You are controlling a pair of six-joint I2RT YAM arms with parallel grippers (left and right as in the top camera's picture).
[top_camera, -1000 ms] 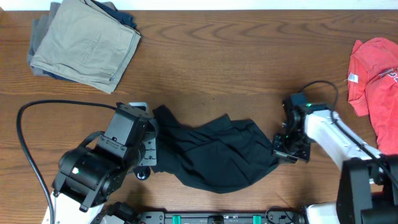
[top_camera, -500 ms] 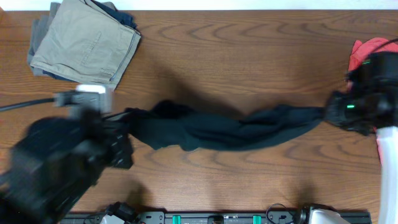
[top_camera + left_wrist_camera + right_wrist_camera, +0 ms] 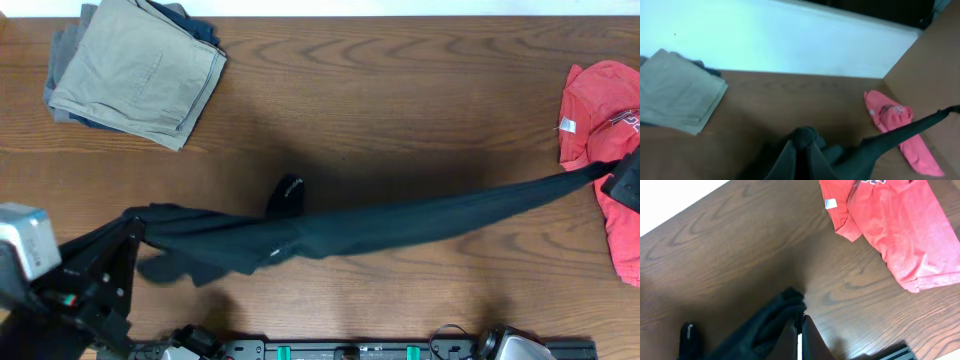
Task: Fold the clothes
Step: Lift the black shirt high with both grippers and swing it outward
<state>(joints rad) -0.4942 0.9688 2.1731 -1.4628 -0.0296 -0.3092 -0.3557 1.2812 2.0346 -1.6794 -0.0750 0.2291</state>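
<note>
Left gripper (image 3: 801, 159): jaws clenched on one end of the plain black soft-fabric garment (image 3: 380, 222), which spans as a taut band above the brown wooden surface (image 3: 400, 90). Right gripper (image 3: 801, 330): jaws grasping the far end near the red T-shirt (image 3: 600, 100). Likely step: stretching out. Next: lower both ends evenly, spreading it flat.

left arm (image 3: 88, 285): far left, jaws clamped | right arm (image 3: 631, 182): far right, jaws clamped

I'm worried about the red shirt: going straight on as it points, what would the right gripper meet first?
Past the black garment it holds, the right gripper probably meets bare table; the red T-shirt lies off to one side. Depth is unclear.
</note>
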